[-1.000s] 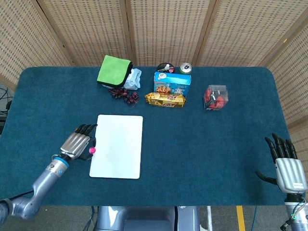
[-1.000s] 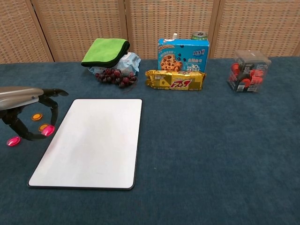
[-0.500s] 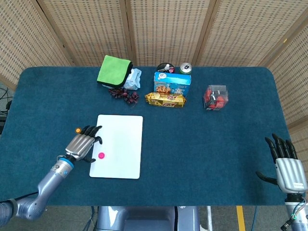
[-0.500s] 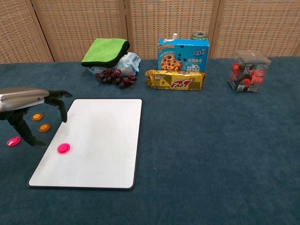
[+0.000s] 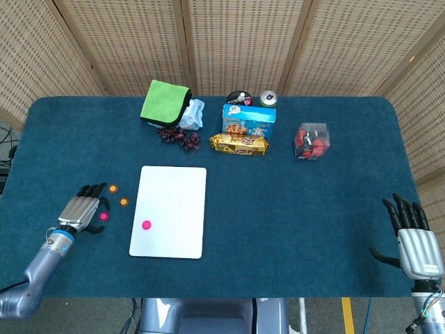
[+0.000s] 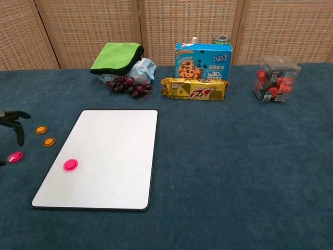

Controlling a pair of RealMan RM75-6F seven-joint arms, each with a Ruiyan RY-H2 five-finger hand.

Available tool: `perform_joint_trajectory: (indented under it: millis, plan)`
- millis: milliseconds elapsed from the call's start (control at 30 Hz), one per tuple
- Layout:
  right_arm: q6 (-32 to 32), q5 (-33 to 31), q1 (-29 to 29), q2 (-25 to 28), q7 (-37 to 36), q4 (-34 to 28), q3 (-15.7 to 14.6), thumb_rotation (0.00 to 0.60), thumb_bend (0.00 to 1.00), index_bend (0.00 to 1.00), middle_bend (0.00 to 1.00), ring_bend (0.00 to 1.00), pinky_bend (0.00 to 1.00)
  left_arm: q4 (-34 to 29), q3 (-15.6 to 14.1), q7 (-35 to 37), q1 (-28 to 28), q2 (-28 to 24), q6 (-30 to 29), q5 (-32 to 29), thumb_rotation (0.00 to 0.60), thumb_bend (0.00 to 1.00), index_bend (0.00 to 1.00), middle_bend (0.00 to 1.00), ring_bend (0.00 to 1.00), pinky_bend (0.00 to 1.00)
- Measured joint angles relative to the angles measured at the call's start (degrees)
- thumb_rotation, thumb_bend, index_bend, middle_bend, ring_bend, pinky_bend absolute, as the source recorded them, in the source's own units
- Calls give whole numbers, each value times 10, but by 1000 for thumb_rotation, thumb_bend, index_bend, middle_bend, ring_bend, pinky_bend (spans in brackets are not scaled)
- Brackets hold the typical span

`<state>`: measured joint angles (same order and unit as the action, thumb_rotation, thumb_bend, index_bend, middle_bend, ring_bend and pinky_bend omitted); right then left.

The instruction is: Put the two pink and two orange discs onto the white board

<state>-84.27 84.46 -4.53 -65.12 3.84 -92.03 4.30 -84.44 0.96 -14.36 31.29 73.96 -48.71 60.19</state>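
One flat pink disc [image 5: 146, 225] lies on the white rectangular board [image 5: 172, 202], near its left edge and toward the front, while the board itself rests flat on the dark blue felt-covered table [image 5: 292, 202]. Off the board's left edge, on the felt, lies the second pink disc [image 5: 103, 216], just beside the fingertips of the left hand [image 5: 81, 211], which hovers low with its dark fingers spread and slightly curled, holding nothing; whether a fingertip touches that disc cannot be told. A little further back sit the two small orange discs [image 5: 124, 202], one just beside the board's edge and the other [image 5: 112, 188] further left, both on the felt and apart from each other. At the near right corner the right hand [image 5: 414, 240] hovers above the table with its fingers straight and spread, empty. Toward the back of the table lie a bunch of dark red grapes [image 5: 176, 135], a gold snack packet [image 5: 239, 144], a clear plastic box of red pieces [image 5: 311, 141], a blue cookie box [image 5: 249, 122], a folded green cloth [image 5: 165, 101] and a green drink can [image 5: 268, 99].
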Motion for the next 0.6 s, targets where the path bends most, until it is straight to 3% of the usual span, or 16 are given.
perform_joint_trajectory:
  millis: [200, 600]
  plan:
    - [-1, -1, 0, -1, 3, -1, 0, 600, 0, 0, 0, 0, 0, 36, -6, 31, -12, 14, -2, 24, 600, 281, 408, 0, 0, 0]
    - [1, -2, 0, 1, 1, -1, 0, 600, 0, 0, 0, 0, 0, 77, 0, 26, -16, 44, -8, 21, 600, 308, 408, 0, 0, 0]
